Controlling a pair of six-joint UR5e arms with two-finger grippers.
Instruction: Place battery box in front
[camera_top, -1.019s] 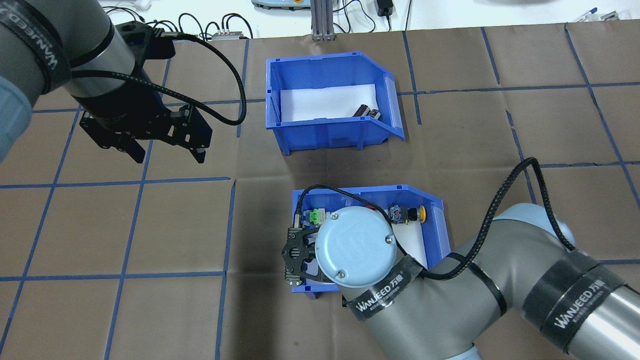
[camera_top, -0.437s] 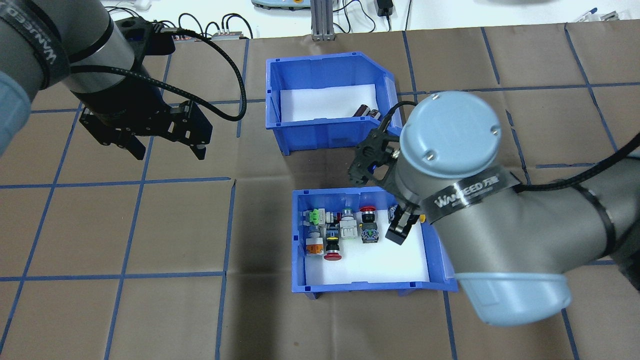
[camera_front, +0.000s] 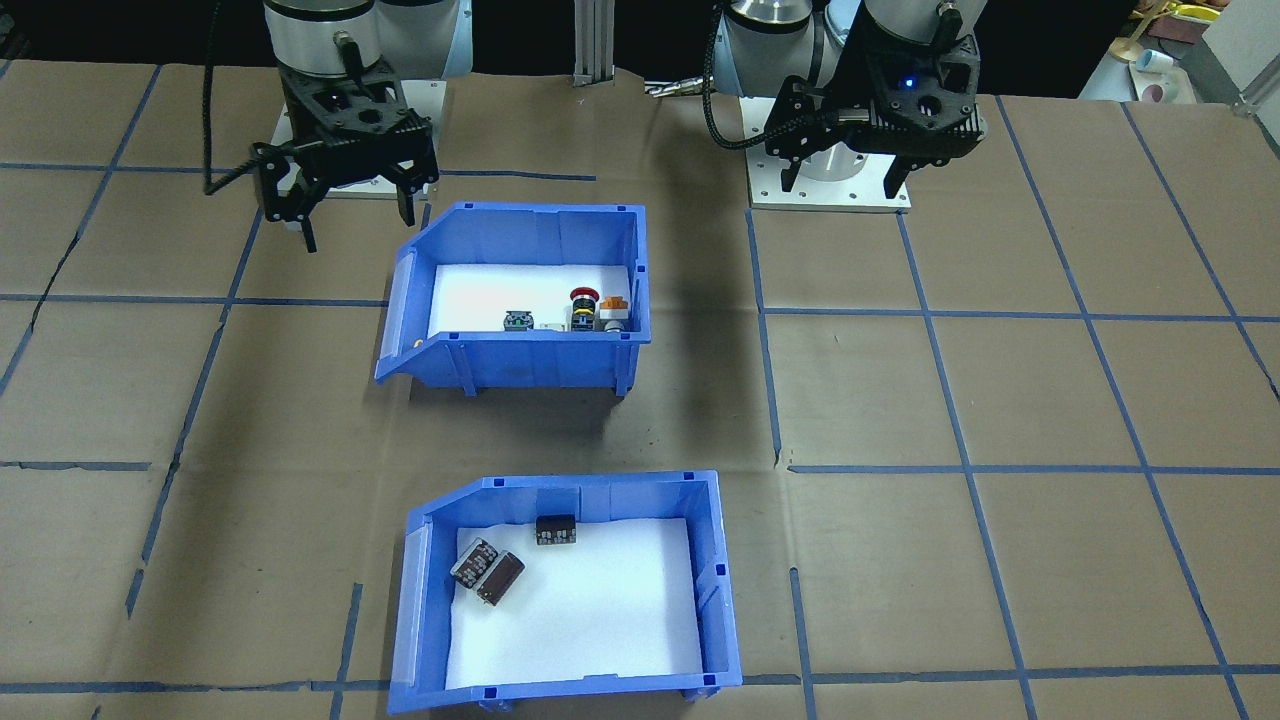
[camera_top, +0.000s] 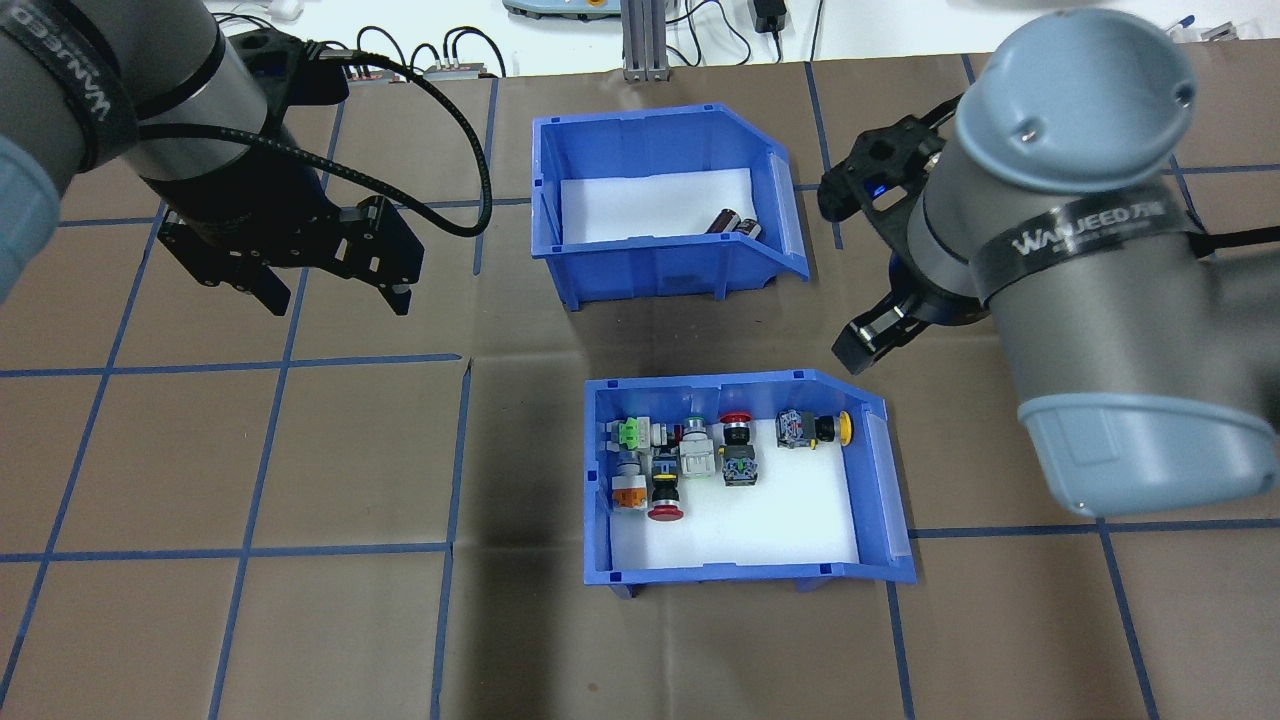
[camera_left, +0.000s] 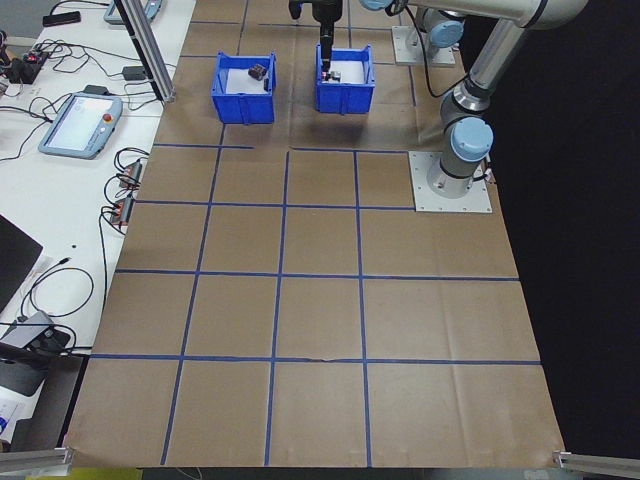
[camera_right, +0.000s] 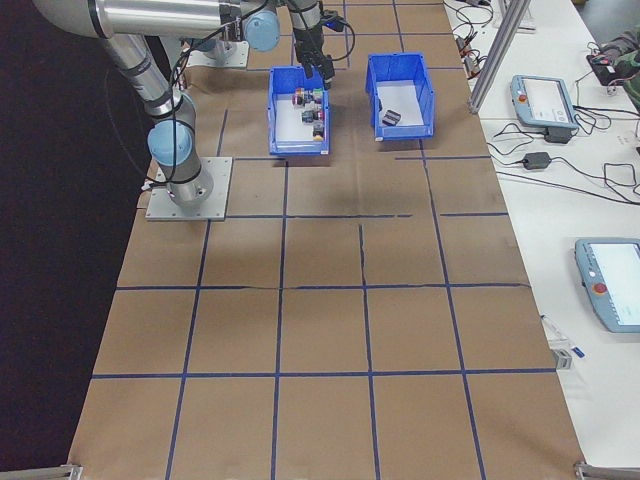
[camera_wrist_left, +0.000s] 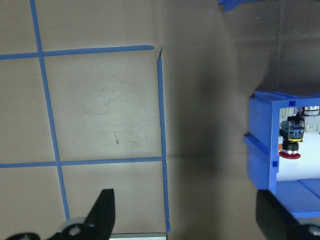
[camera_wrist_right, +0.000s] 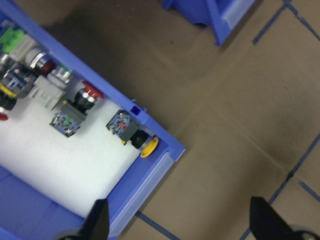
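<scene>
The battery box (camera_top: 650, 270) is a blue bin with a white pad, standing at the far middle of the table in the overhead view. From across the table the battery box (camera_front: 722, 600) shows two dark blocks (camera_front: 487, 571) and a small black block (camera_front: 556, 529). My left gripper (camera_top: 337, 298) hangs open and holds nothing, left of the box and well apart from it. My right gripper (camera_front: 357, 228) is open too, raised beside the sloped end of the other bin. In the overhead view only one of its fingers (camera_top: 866, 338) shows, right of the gap between the bins.
A like blue bin (camera_top: 740, 573) with colourful push-buttons and switches stands nearer my base, in front of the battery box. Brown paper with blue tape lines covers the table. Cables and teach pendants (camera_right: 543, 98) lie along the far edge.
My right arm has risen from the left side of the button bin and swung right and away, and that bin's contents now show. The left gripper has barely shifted.
</scene>
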